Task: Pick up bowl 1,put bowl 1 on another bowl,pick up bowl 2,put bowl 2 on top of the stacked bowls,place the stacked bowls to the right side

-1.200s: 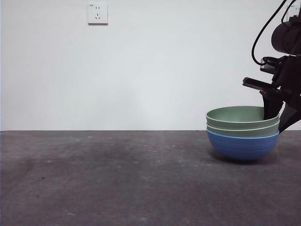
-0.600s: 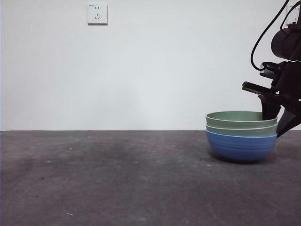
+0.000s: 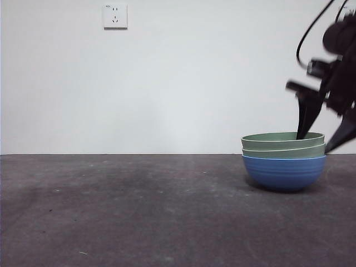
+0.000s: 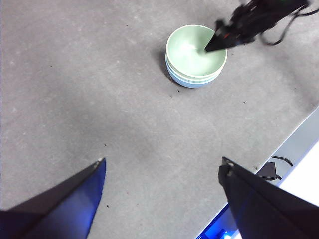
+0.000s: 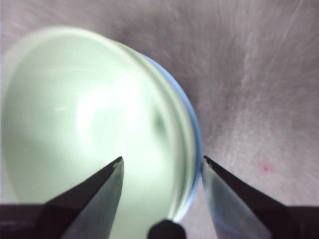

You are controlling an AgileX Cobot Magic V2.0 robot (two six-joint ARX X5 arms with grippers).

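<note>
The stacked bowls sit level on the table at the right of the front view: the blue bowl [image 3: 283, 172] at the bottom, with two pale green bowls [image 3: 282, 151] nested in it. My right gripper [image 3: 315, 142] hangs open over the stack's right rim, one jaw above the top bowl's hollow and the other outside the wall. In the right wrist view, the right gripper [image 5: 162, 159] straddles the green rim [image 5: 185, 149] without touching it. My left gripper [image 4: 163, 161] is open, high above the table and far from the stack [image 4: 195, 55].
A white wall socket [image 3: 115, 16] is on the back wall. The grey table [image 3: 139, 211] stretches left of the stack. In the left wrist view, the table's edge [image 4: 299, 132] runs across the lower right corner, well away from the bowls, with a black cable [image 4: 271, 169] below it.
The tilted stack has settled flat on the table. The right gripper has let go of the rim and risen a little.
</note>
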